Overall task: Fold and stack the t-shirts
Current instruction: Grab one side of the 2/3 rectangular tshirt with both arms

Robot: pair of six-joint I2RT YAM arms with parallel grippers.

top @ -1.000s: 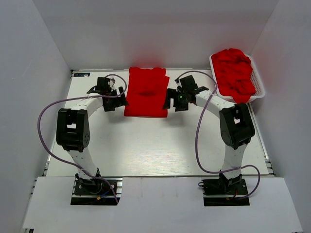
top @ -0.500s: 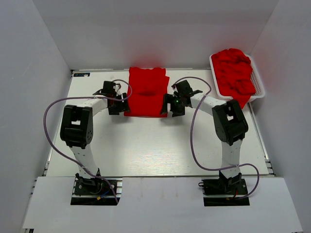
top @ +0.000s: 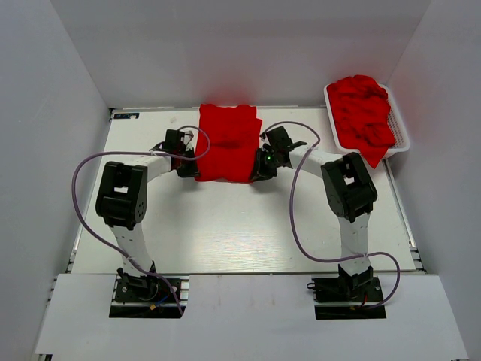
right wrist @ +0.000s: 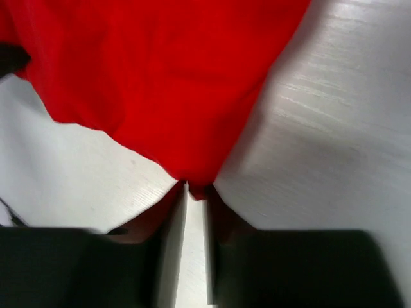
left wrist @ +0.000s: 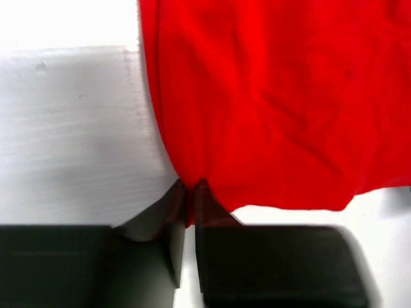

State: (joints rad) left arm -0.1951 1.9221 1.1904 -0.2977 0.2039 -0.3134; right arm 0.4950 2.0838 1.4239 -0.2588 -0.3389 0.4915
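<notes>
A bright red t-shirt [top: 226,144] lies partly folded at the back middle of the table. My left gripper [top: 191,167] is shut on its near left corner; in the left wrist view the red t-shirt [left wrist: 270,109] fabric is pinched between the left gripper [left wrist: 189,192] fingertips. My right gripper [top: 258,168] is shut on the near right corner; the right wrist view shows the t-shirt [right wrist: 160,70] tapering into the right gripper [right wrist: 194,191]. More red t-shirts [top: 362,111] are heaped in a basket at the back right.
The white slotted basket [top: 401,134] stands at the back right corner, with red cloth hanging over its near edge. White walls close in the table on three sides. Purple cables loop from both arms over the white tabletop [top: 225,226].
Both grippers have moved inward to the shirt's near corners and closed on the fabric. The shirt's near edge has narrowed slightly between them.
</notes>
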